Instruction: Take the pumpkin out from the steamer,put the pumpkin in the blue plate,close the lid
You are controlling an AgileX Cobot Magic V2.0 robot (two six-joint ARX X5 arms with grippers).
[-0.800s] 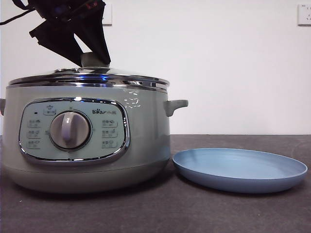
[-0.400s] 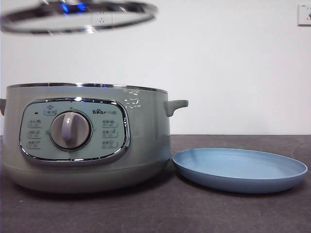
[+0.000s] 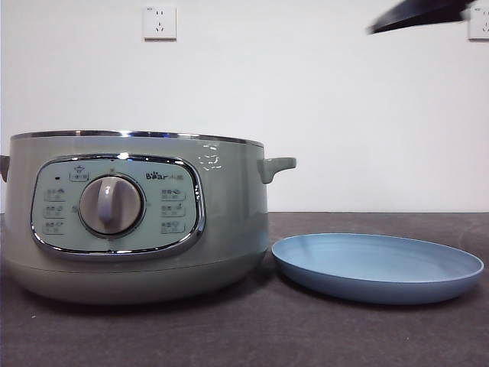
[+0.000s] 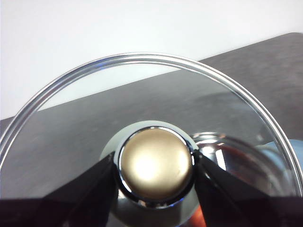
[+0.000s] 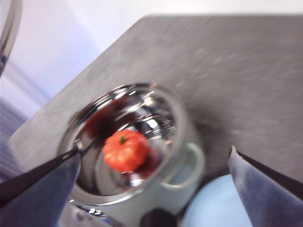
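The steamer [image 3: 137, 222] stands uncovered on the left of the table, and the blue plate [image 3: 378, 267] lies beside it on the right with nothing on it. From the front the pumpkin is hidden by the pot wall. The right wrist view looks down on the pumpkin [image 5: 125, 150], which sits in the shiny bowl of the steamer [image 5: 142, 90]. My right gripper [image 5: 155, 153] hangs open high above it, jaws wide apart. My left gripper [image 4: 155, 170] is shut on the knob of the glass lid [image 4: 156, 94], held up in the air above the front view.
A dark arm tip [image 3: 420, 14] shows at the top right corner of the front view. The blue plate [image 5: 218, 203] lies close to the steamer's side handle [image 5: 191, 163]. The lid's chrome rim [image 5: 7, 33] shows at the edge of the right wrist view.
The lid, resting on the steamer a second ago with the gripper on its knob, has been lifted up and out of the front view. A dark arm tip has come in at the top right.
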